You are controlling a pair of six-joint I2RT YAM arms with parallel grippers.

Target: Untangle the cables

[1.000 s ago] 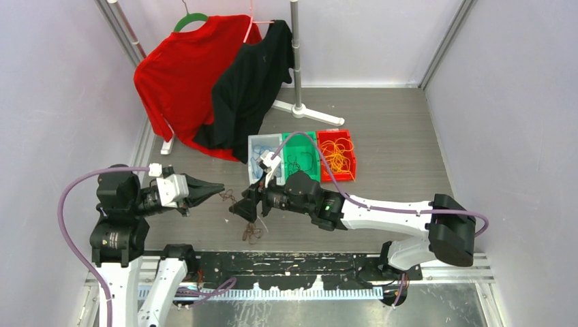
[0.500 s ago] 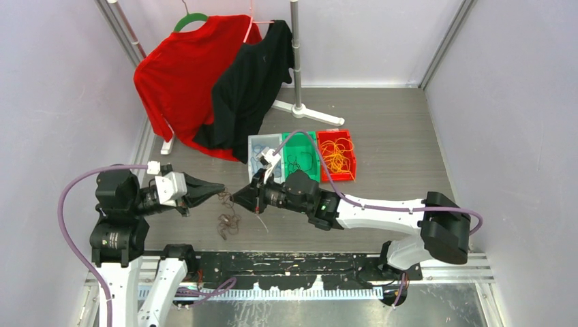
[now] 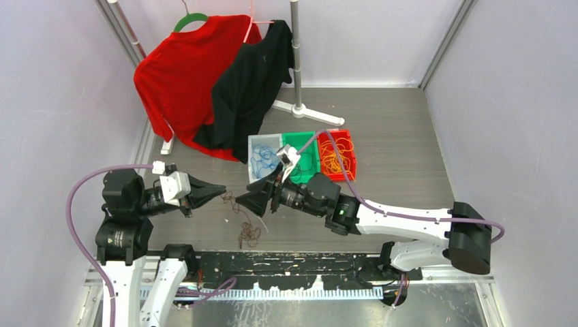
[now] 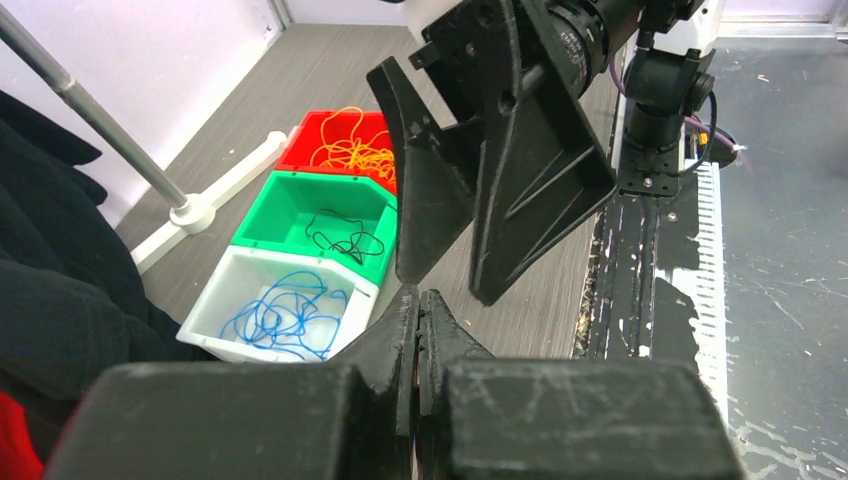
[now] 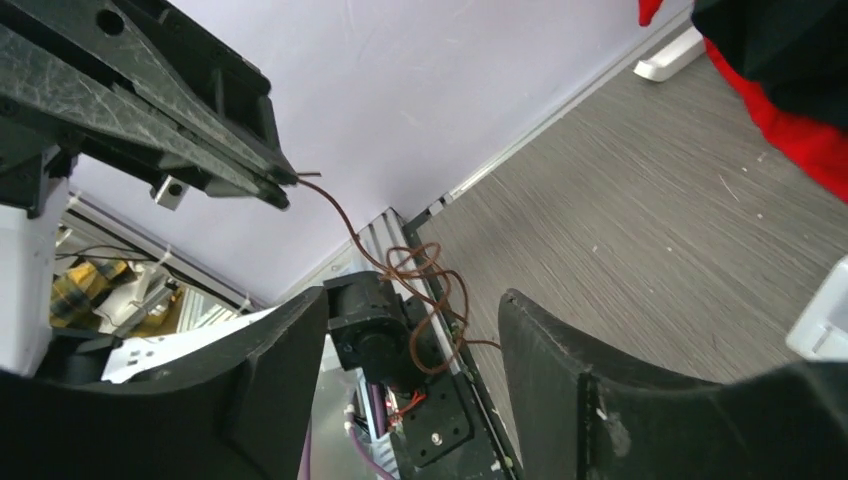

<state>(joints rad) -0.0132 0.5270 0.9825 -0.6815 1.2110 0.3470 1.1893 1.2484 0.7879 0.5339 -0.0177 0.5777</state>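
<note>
My left claw [image 3: 219, 190], to the near left of the green bin [image 4: 290, 205], is pinched together on one end of the brown cable [image 3: 248, 234]. The cable hangs from the claw's tips as a thin strand and ends in a loose knot of overlapping loops, nearer to me than the bin. My right claw [image 3: 247, 204] sits between that pinched end and the green bin with its jaws apart, the strand just off its fingertips and, as far as I can tell, not touching them. A thin dark cable [image 4: 340, 235] lies inside the green bin, blue cables [image 4: 280, 315] in the white bin [image 4: 250, 275] on its left, and yellow-orange cables [image 4: 350, 150] in the red bin [image 4: 300, 140] on its right.
</note>
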